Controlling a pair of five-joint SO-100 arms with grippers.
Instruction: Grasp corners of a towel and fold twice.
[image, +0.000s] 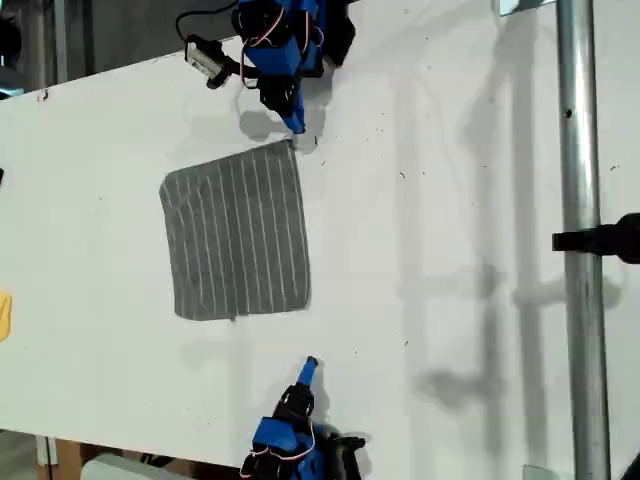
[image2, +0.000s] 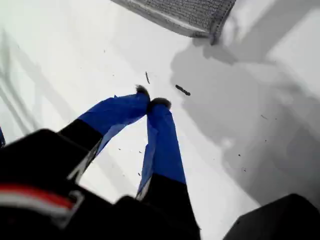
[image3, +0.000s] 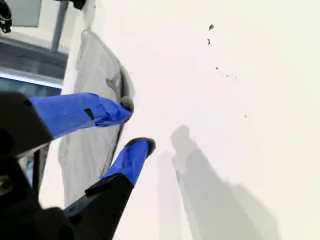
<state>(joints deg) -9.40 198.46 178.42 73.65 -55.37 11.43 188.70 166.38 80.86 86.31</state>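
The towel (image: 238, 235) lies flat on the table (image: 450, 250), left of centre in the exterior view. Its slightly longer side and its white stripes run from that view's top to its bottom, leaning a little. My second gripper (image: 296, 125) hangs just beside the towel's top-right corner (image: 290, 147) in that view, jaws parted with nothing between them. My first gripper (image: 310, 365) is clenched on nothing, pointing at the lower right corner (image: 303, 305) from well apart.

White table (image: 480, 200), metal pole (image: 578, 250) w/ black clamp (image: 600, 240).
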